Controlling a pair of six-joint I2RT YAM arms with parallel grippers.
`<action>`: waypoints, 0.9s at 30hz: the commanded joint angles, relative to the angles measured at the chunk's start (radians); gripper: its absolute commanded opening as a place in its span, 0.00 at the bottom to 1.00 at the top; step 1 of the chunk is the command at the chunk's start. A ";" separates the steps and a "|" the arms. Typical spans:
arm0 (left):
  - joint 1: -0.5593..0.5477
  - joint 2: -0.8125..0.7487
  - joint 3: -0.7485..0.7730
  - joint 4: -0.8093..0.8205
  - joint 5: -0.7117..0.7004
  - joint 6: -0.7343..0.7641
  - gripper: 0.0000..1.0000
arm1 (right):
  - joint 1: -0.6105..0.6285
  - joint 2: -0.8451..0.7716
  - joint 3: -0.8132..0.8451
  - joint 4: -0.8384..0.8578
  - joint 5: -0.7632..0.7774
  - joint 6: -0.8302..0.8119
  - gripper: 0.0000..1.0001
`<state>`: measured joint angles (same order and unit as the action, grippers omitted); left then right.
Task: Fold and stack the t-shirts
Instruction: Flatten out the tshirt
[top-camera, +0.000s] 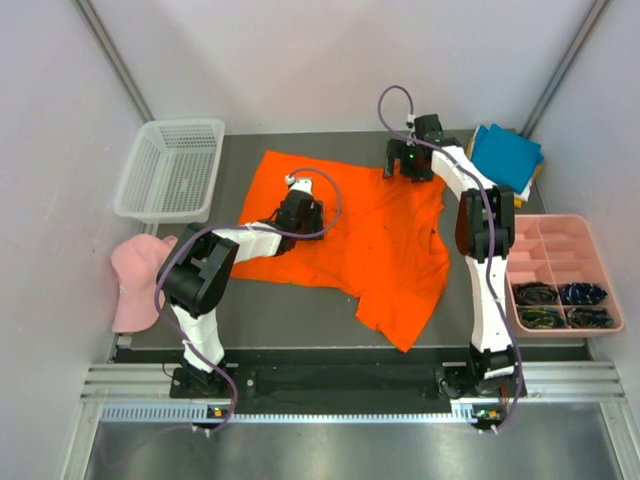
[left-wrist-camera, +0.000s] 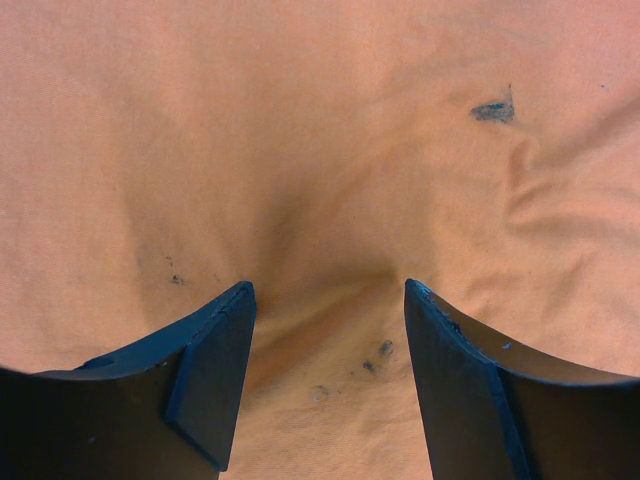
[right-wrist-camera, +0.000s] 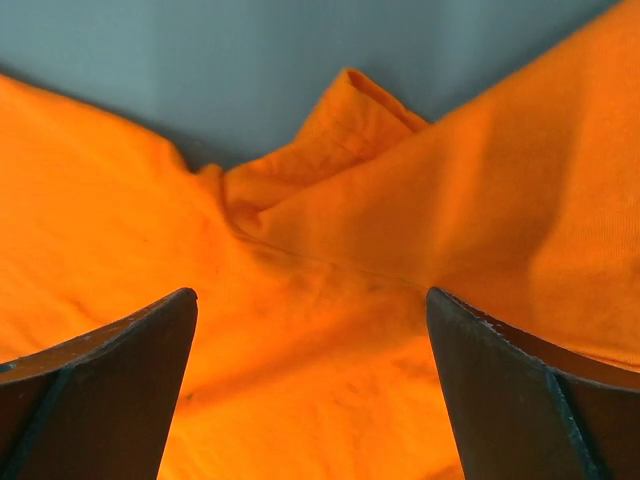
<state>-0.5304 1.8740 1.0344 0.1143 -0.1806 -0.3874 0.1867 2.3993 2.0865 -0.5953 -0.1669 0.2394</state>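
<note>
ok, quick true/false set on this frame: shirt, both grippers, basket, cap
1. The orange t-shirt lies spread on the table. True.
2. The left gripper is clamped shut on a sleeve. False: its jaws stand apart over the shirt's body.
3. The right gripper is open at the shirt's far edge. True.
4. The white basket holds a folded shirt. False: it looks empty.
5. The teal t-shirt sits at the far right corner. True.
6. The pink cap lies on the orange shirt. False: it lies at the table's left edge.
</note>
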 joint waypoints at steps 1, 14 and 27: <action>0.001 0.066 -0.037 -0.205 0.047 -0.027 0.66 | 0.007 -0.052 -0.028 0.026 0.049 0.002 0.97; 0.001 0.048 -0.057 -0.203 0.046 -0.031 0.66 | 0.036 -0.371 -0.468 0.093 0.078 0.077 0.99; 0.001 -0.007 -0.146 -0.203 0.041 -0.064 0.65 | 0.198 -0.431 -0.721 0.032 0.237 0.143 0.99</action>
<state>-0.5297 1.8439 0.9833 0.1432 -0.1795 -0.4004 0.3470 1.9938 1.4197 -0.5362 0.0429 0.3218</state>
